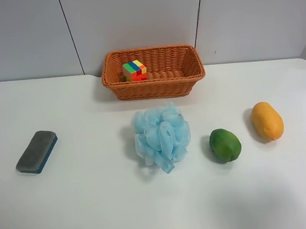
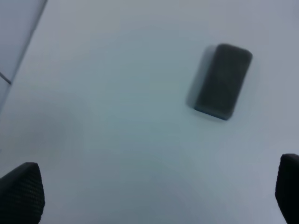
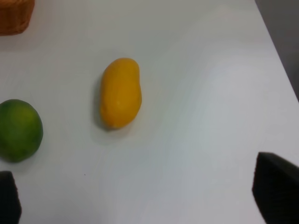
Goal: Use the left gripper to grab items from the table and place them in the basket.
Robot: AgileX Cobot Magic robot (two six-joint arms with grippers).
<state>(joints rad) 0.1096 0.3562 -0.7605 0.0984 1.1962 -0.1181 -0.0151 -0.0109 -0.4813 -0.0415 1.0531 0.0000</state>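
Overhead view alone shows the wicker basket [image 1: 153, 71] whole at the far edge of the white worktop [image 1: 86, 206], puzzle cube [image 1: 134, 70] inside. Eraser [image 1: 36, 151], blue pouf [image 1: 161, 137], green fruit [image 1: 225, 144] and yellow fruit [image 1: 266, 120] sit well apart. Left claw [image 2: 152, 193] is spread wide and empty, eraser beyond it, blurry. Right claw [image 3: 140, 196] likewise, near both fruits. Grey panelled wall [image 1: 134, 19] behind.
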